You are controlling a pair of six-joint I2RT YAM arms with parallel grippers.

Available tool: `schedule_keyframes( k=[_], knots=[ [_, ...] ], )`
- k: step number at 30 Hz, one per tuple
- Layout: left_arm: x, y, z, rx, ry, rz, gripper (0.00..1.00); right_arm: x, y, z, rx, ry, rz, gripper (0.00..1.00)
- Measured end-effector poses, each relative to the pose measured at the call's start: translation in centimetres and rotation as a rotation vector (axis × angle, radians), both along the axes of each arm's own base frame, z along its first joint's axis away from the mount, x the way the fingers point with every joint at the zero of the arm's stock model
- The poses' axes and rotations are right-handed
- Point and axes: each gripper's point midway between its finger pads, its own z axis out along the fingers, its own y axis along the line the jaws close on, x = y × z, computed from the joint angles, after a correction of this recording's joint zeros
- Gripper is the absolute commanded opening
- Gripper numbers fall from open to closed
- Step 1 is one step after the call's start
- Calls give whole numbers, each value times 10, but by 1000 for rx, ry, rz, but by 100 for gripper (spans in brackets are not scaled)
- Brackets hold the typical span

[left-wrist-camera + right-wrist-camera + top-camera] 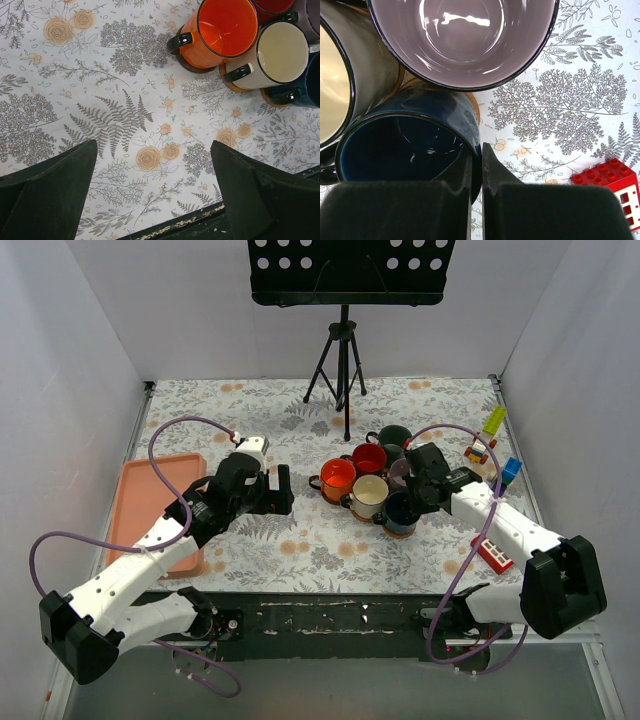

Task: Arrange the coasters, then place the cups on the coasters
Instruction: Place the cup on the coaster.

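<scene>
Six cups stand clustered right of centre: orange [338, 478], red [369, 457], dark green [393, 436], cream [370, 492], purple-grey [402, 472] and dark blue [401, 512]. Coasters peek from under them: a dark one [192, 67] beneath the orange cup [225, 30], a wooden one [230, 86] beneath the cream cup [280, 52], an orange-brown one [472, 102] beneath the dark blue cup [405, 145]. My right gripper [476, 150] is shut on that cup's rim, one finger inside, one outside. My left gripper [153, 150] hangs open over bare cloth, left of the cups.
A salmon-pink tray [150, 500] lies at the left under my left arm. A music-stand tripod [343, 360] stands at the back. Toy blocks [490, 435] lie at the right, with a red one [612, 175] close beside my right gripper.
</scene>
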Motion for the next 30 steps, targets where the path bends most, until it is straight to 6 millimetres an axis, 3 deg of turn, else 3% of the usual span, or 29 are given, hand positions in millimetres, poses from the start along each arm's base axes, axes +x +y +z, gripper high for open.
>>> schedule_keyframes(
  k=[11, 25, 30],
  knots=[
    [0, 0, 0, 0, 0, 1, 98, 1, -1, -1, 1, -5, -4, 1],
    [1, 1, 0, 0, 1, 6, 98, 3, -4, 0, -15, -13, -13, 33],
    [1, 1, 0, 0, 1, 6, 98, 3, -4, 0, -17, -14, -13, 40]
  ],
)
